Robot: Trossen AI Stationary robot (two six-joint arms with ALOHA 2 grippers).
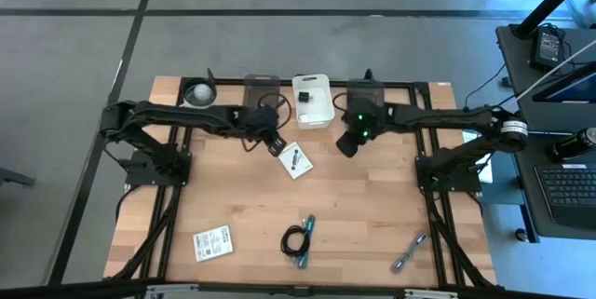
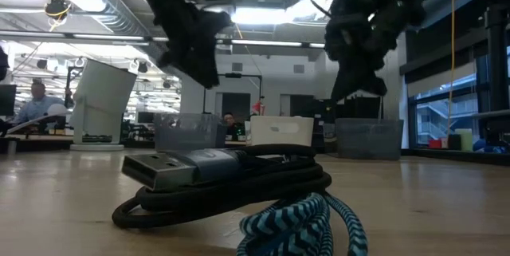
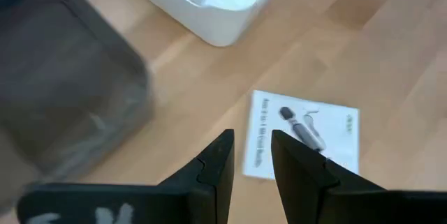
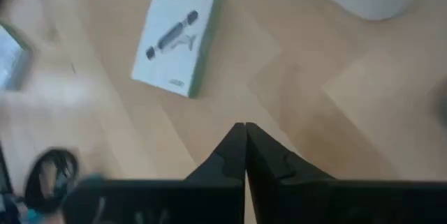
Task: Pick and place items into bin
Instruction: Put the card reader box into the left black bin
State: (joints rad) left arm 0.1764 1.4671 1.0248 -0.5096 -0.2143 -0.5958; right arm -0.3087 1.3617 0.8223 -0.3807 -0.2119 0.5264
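Note:
A white printed box (image 1: 295, 160) lies flat on the table's middle, between my two grippers. My left gripper (image 1: 276, 143) hovers just left of it, slightly open and empty; the box shows past its fingertips (image 3: 302, 136). My right gripper (image 1: 346, 144) hovers to the box's right, shut and empty; the box shows in its wrist view (image 4: 178, 39). The white bin (image 1: 313, 101) stands at the far middle. A second box (image 1: 212, 242), a black coiled cable with a teal braided cord (image 1: 298, 238) and a silver and purple tool (image 1: 410, 252) lie near the front edge.
A dark cup with a ball (image 1: 197, 92) stands at the far left. Two dark see-through containers (image 1: 261, 89) (image 1: 363, 89) flank the bin. In the low view the cable (image 2: 231, 180) fills the foreground. People sit in the room beyond the table.

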